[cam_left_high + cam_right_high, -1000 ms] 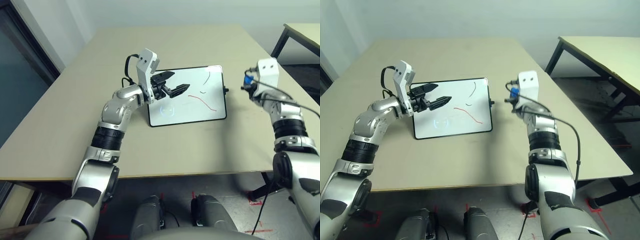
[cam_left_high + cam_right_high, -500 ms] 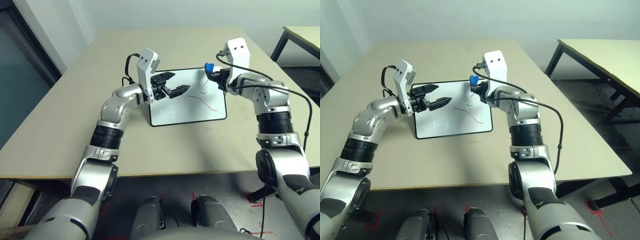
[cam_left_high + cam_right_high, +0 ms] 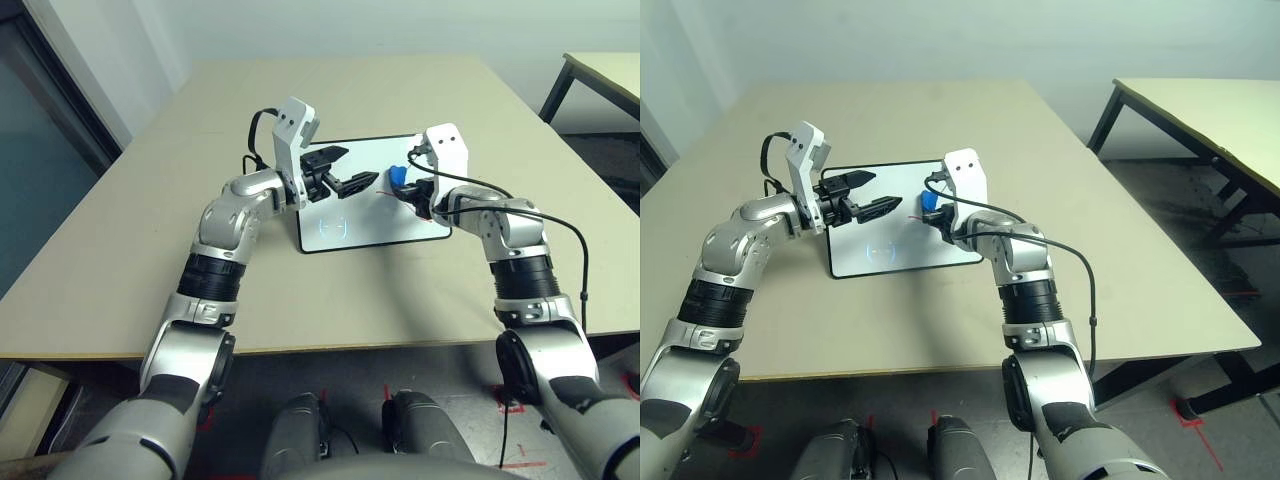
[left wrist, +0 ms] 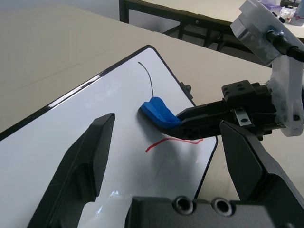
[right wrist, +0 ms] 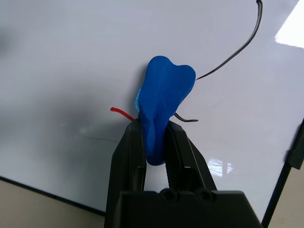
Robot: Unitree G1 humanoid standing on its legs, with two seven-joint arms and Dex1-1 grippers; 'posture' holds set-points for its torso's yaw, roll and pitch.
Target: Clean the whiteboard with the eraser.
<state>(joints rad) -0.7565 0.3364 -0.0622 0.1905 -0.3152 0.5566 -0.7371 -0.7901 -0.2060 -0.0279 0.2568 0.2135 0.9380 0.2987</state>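
The whiteboard (image 3: 365, 222) lies flat mid-table, white with a thin black frame, carrying a red squiggle (image 4: 173, 141), a dark curved line (image 5: 237, 52) and a faint blue round reflection (image 3: 335, 224). My right gripper (image 5: 154, 137) is shut on the blue eraser (image 5: 161, 107), whose tip rests on the board at the lower end of the dark curved line. The eraser (image 3: 397, 177) sits near the board's middle right. My left gripper (image 3: 352, 167) hovers open above the board's left part, nothing between its fingers (image 4: 90, 164).
The tan table (image 3: 400, 90) stretches around the board with free room on all sides. A second table (image 3: 1200, 110) with dark legs stands off to the right. A black cable (image 3: 560, 225) loops along my right forearm.
My right arm swung in from the table's right side onto the board, carrying the eraser down to the dark curved line. The left arm stayed put.
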